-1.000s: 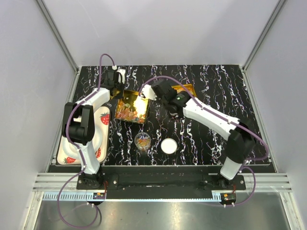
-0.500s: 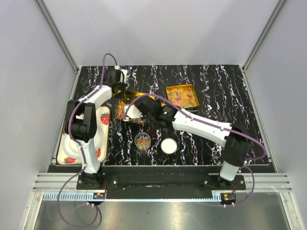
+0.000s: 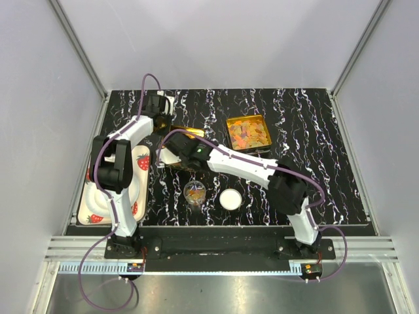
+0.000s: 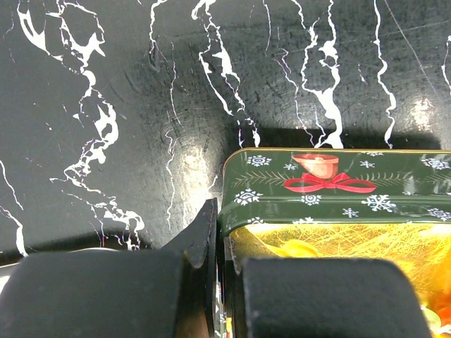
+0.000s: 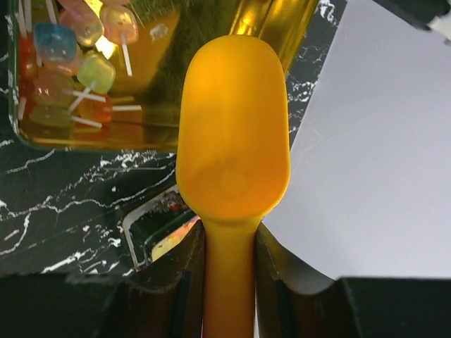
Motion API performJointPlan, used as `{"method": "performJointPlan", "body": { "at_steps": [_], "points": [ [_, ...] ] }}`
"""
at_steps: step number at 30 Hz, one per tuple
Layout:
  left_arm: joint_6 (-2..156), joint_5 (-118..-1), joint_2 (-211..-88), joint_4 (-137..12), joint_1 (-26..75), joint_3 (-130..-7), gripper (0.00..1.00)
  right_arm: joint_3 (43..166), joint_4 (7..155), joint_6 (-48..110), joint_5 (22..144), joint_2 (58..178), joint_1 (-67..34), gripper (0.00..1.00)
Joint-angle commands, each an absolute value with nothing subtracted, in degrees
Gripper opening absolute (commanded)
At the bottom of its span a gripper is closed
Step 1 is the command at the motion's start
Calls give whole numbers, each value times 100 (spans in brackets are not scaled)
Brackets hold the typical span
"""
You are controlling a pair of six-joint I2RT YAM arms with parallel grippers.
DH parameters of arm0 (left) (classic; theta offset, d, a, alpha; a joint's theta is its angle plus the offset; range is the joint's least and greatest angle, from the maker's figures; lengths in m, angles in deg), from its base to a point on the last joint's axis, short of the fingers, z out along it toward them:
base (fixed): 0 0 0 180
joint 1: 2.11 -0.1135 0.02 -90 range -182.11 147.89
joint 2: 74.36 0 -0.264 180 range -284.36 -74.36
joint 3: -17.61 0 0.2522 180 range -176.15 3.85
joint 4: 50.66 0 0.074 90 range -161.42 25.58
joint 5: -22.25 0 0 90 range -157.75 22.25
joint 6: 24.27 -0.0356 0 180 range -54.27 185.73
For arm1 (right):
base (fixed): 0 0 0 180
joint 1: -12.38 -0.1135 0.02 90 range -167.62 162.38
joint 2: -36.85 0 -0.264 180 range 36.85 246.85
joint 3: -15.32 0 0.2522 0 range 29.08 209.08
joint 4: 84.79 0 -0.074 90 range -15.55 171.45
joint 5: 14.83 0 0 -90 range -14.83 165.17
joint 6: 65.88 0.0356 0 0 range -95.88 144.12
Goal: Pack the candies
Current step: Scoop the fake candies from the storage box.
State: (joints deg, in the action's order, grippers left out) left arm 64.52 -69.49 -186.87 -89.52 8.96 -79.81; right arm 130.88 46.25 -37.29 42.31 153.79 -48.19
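1. Our right arm [image 3: 249, 167] stretches left across the marbled table [image 3: 327, 131], covering most of the green tin [image 4: 331, 190].
2. We find the candies [image 3: 249, 133] in the far gold tin [image 3: 228, 124], crowded together.
3. Our left gripper [image 4: 220, 239] pinches the green tin's wall; our right gripper [image 5: 229, 246] clamps the orange scoop [image 5: 232, 141] by its handle.

The right arm [image 3: 242, 167] now lies across the green-sided tin [image 4: 317, 183]; a second ago it reached only that tin's far right corner. The right gripper [image 3: 169, 154], carrying the yellow-orange scoop [image 5: 232, 155], now sits farther left than before. The arm now hides most of the tin's inside, which was open to the top view before. The second gold tin [image 3: 228, 124], right of the green-sided tin, is now uncovered, its candies [image 3: 249, 134] in plain sight. The right elbow [image 3: 288, 186] now stands nearer the green-sided tin.
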Motion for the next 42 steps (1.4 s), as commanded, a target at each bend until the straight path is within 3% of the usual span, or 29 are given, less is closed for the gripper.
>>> {"method": "performJointPlan", "body": {
  "at_steps": [1,11,42],
  "points": [
    [6318,-7135,-18634,-8929,931,-8246,0,13717,3856,-4610,4177,15778,-4879,0],
    [6327,-7100,-18633,-8929,922,-8228,0,14096,3566,-4681,4352,16402,-4870,0],
    [6318,-7109,-18669,-8938,949,-8237,0,14835,3117,-3153,6796,16947,-4633,0]
  ]
}}
